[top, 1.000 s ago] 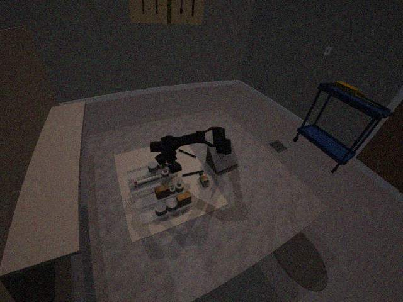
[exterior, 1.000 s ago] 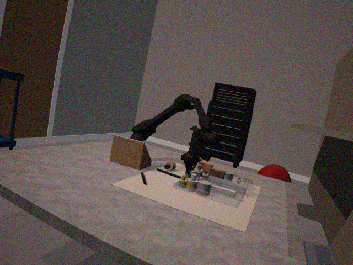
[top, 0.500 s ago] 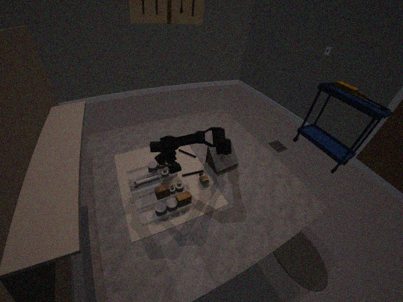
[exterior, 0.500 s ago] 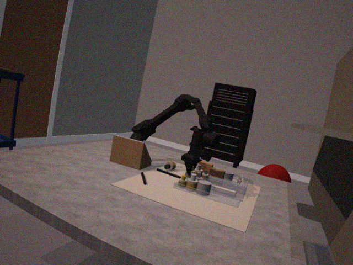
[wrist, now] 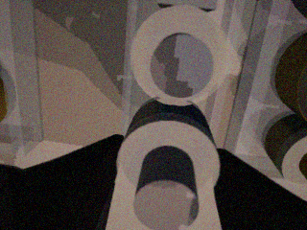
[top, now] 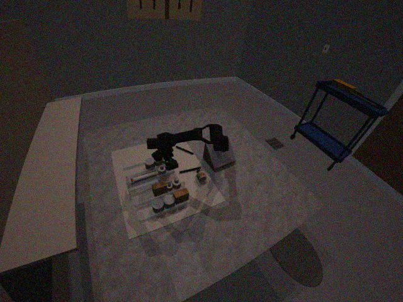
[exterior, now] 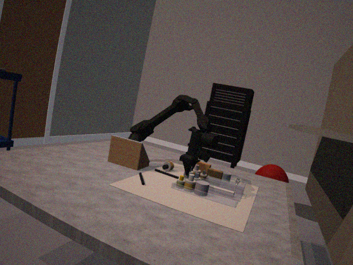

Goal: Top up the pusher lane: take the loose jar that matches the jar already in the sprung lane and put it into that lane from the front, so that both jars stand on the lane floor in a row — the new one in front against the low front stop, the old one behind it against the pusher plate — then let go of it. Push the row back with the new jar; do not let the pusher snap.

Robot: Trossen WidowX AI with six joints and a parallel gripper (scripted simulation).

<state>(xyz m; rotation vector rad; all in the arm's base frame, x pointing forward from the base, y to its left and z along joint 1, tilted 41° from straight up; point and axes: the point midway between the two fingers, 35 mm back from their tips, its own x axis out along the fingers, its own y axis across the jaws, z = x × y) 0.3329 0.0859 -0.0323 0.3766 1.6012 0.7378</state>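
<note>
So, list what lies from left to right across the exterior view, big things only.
Blue cart → brown wedge block → loose pen → gripper, shut on a jar above the lane rack → black cabinet → red dome.

1. No text, label, brand, number or sign can be read in any view; the pictures are dim and grainy.
2. The jars [exterior: 201, 187] in the lanes wear plain coloured bands, seemingly without lettering.
3. The small wall plate [top: 325, 48] and the panel [top: 164, 9] with dark vertical marks show nothing legible.
</note>
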